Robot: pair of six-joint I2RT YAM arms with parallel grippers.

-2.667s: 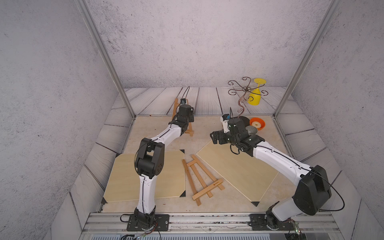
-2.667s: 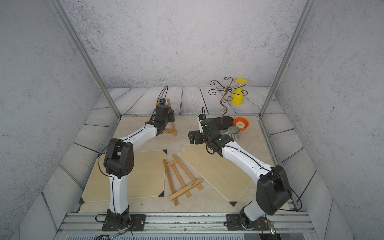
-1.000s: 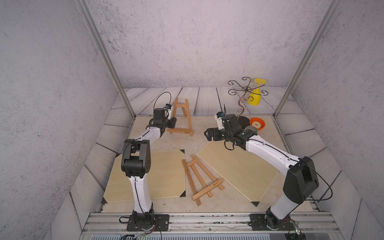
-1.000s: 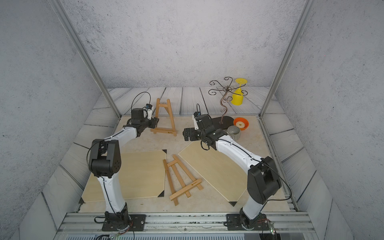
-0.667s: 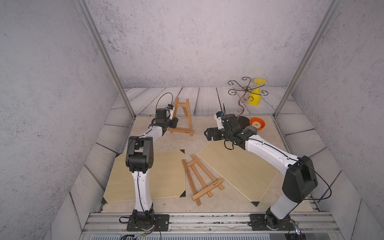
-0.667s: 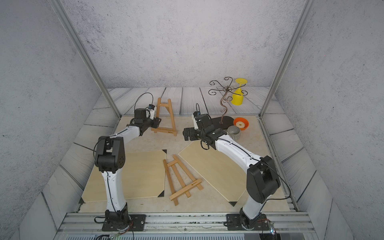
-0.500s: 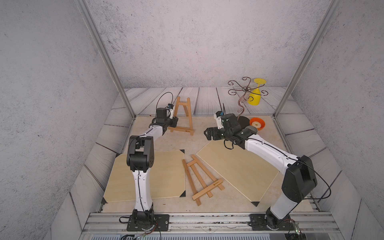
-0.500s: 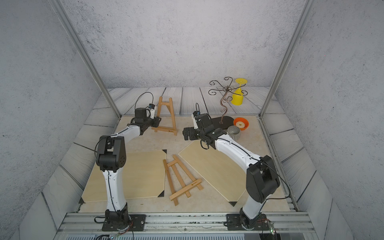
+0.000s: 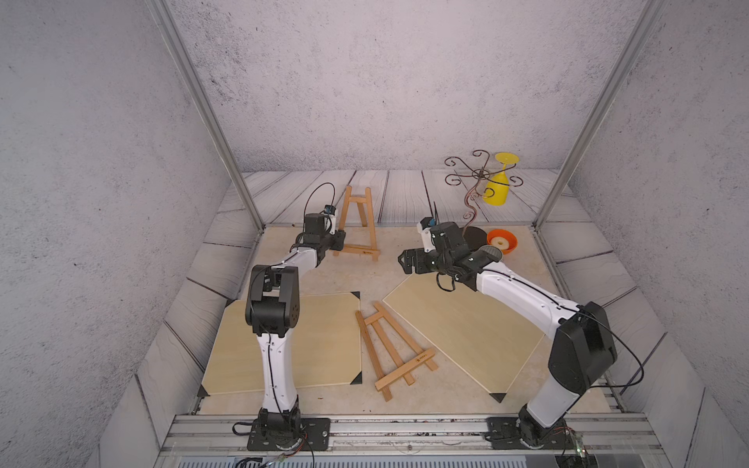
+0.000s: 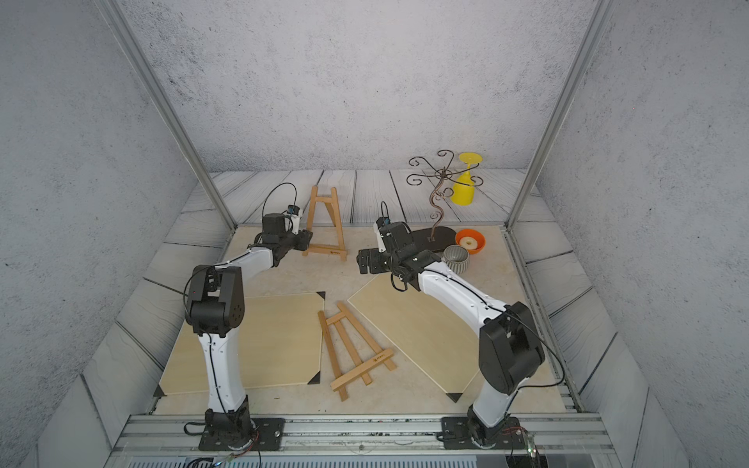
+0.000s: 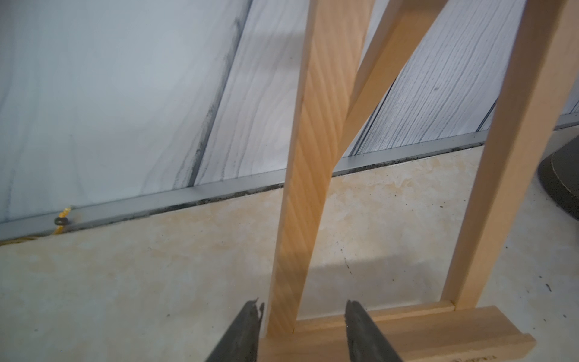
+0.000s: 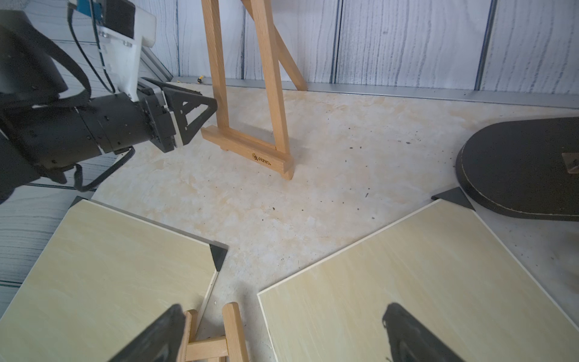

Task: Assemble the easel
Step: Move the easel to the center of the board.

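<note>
Standing upright near the far edge of the counter point(image 9: 344, 279), at about eleven o'clock, one easel point(image 9: 358, 227) is seen with its rear strut spread behind it and its ledge down on the surface, so that part of the task is judged done. A second easel point(image 9: 395, 352) is found lying flat at about six o'clock, between two pale boards point(image 9: 324, 344), and is yet to be raised. The left arm is stretched far forward and low, and the left tool point(image 9: 342, 242) is set at the foot of the standing easel's nine-o'clock leg. Its jaws are held partly apart astride that leg, with a gap visible on one side, so nothing is clamped. The right arm is reached toward centre, wrist turned to nine o'clock. The right tool point(image 9: 403, 261) is spread wide above the counter and nothing is held.
</note>
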